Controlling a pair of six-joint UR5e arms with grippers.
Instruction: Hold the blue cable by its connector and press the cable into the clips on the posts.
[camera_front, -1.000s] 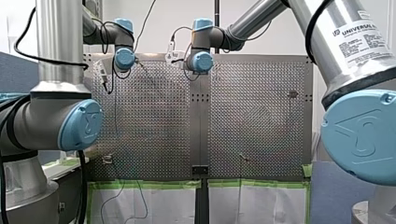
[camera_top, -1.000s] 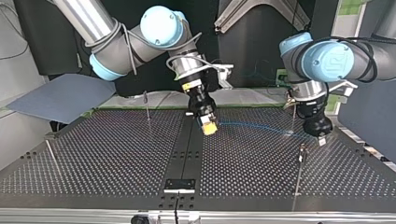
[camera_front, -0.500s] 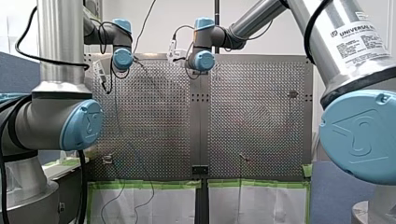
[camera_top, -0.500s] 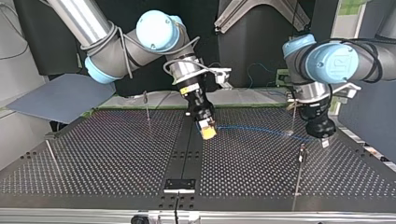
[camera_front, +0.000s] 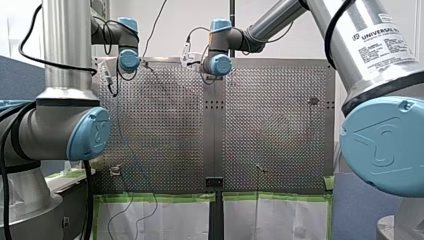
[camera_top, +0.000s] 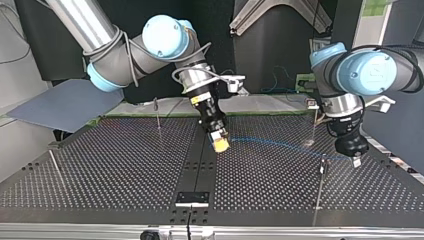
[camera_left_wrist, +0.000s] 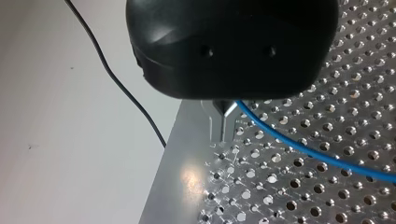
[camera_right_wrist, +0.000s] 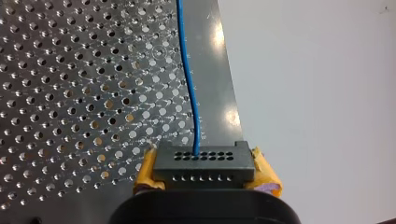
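A thin blue cable (camera_top: 280, 145) stretches low over the perforated table (camera_top: 125, 170) between my two grippers. My right gripper (camera_top: 220, 145), at the top view's middle, is shut on the cable's black connector (camera_right_wrist: 203, 161), held between yellow pads (camera_right_wrist: 145, 169). From the connector the cable (camera_right_wrist: 189, 84) runs straight ahead. My left gripper (camera_top: 356, 160), at the top view's right, is shut on the blue cable (camera_left_wrist: 299, 147) with its metal fingertips (camera_left_wrist: 224, 122), just above the table's edge. A thin post (camera_top: 320, 187) stands beside my left gripper, another post (camera_top: 313, 127) just behind the cable.
Two more posts stand on the table in the top view, one (camera_top: 157, 114) at the back left and one (camera_top: 56, 167) near the left edge. A black wire (camera_left_wrist: 121, 84) hangs past the table's edge beside my left gripper. A black bracket (camera_top: 192, 198) sits on the centre seam.
In the top view my left gripper has moved right and nearer, drawing the cable along. My right gripper has shifted slightly left and nearer with the connector.
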